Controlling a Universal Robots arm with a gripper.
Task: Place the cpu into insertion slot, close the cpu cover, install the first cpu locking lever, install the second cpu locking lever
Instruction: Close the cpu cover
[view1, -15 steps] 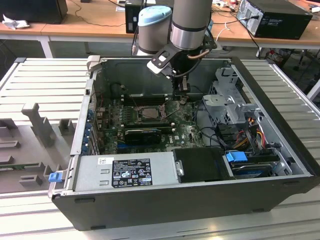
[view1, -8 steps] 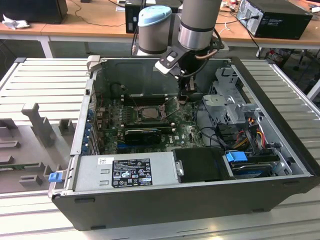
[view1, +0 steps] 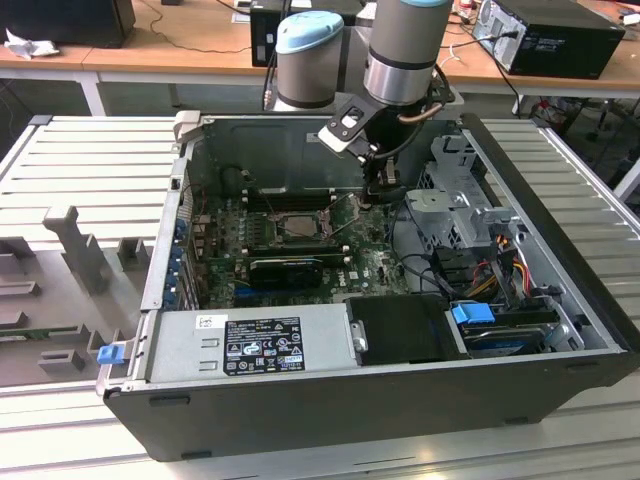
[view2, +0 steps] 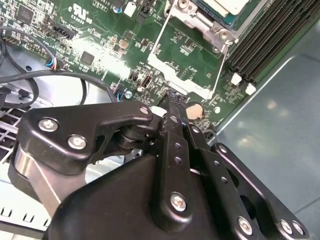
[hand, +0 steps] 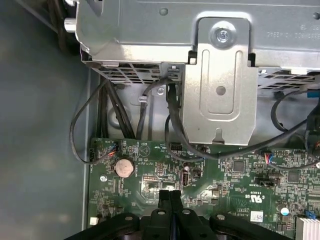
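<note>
Cpu (view2: 225, 4) rests in its socket (view2: 199, 21), apart from the claw (view2: 172, 100); we see the claw pressed together, gripping nothing; a coin battery (view2: 194, 109) lies just beside it.

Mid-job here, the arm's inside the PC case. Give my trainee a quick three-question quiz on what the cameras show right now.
1. True or false: the gripper is shut, fingers together, over the motherboard.
2. In the first wrist view, which round part sits on the motherboard near the gripper? A) coin battery B) cooling fan C) rubber wheel
3. Fill in: the gripper hangs to the exterior view's ____ of the insertion slot.
Key: 1 true; 2 A; 3 right.
</note>
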